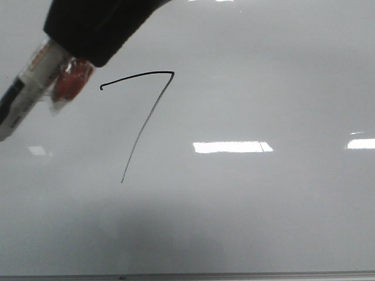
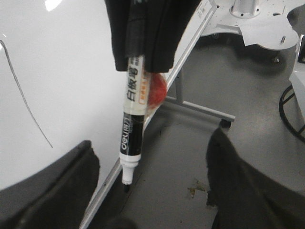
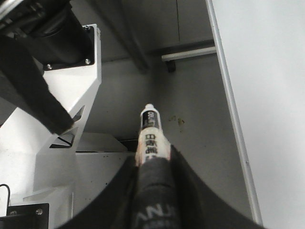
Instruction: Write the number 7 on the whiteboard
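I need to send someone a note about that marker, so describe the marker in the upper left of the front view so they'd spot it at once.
Start with the whiteboard and its hand-drawn number 7. Left of the 7's hooked top stroke, a black-covered gripper enters from the upper left corner. The marker slants down from it: white barrel, black band, red blob beside it.

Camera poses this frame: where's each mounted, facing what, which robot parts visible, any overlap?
Front: faces whiteboard, number 7 centred; right gripper holding marker at upper left.
Left wrist: on left arm, looks along board's edge toward floor; own open left gripper shows.
Right wrist: on right arm, looks along its gripped marker toward floor.
Shared: marker in all; number 7 in front and left wrist.
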Robot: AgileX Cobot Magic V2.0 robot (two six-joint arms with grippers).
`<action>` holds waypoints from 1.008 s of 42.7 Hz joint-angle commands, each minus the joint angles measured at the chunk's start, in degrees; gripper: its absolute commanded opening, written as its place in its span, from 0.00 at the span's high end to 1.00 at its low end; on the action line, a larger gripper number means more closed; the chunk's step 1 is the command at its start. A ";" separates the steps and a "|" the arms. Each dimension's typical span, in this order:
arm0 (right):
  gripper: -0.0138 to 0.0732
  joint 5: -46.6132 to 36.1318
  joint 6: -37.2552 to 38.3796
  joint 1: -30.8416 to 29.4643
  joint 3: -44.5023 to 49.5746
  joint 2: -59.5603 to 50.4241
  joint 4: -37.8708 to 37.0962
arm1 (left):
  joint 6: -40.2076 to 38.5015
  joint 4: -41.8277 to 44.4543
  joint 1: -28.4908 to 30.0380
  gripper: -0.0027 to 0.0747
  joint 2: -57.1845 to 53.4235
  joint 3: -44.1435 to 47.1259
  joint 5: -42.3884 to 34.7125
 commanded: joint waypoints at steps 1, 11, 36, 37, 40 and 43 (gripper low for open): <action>0.91 -1.14 -0.70 1.10 -1.95 -2.54 1.96 | -0.50 -0.38 -0.40 0.30 2.44 -2.52 -3.82; 0.91 -1.79 -0.70 3.12 -1.95 -2.59 2.01 | -0.50 -0.38 -0.40 0.42 5.23 -2.52 -3.91; 0.91 -1.86 -0.70 3.11 -1.95 -2.59 4.97 | -0.50 -0.38 -0.40 0.88 5.23 -2.52 -5.17; 0.91 -1.99 -0.70 3.11 -1.95 -2.59 5.03 | -0.50 -0.38 -0.40 0.90 5.23 -2.52 -5.17; 0.90 -2.37 -0.70 3.11 -1.95 -2.59 5.03 | -0.50 -0.38 -0.40 0.98 5.23 -2.52 -5.06; 0.84 -2.75 -0.70 3.11 -1.95 -2.59 5.03 | -0.50 -0.38 -0.40 0.99 5.23 -2.52 -4.84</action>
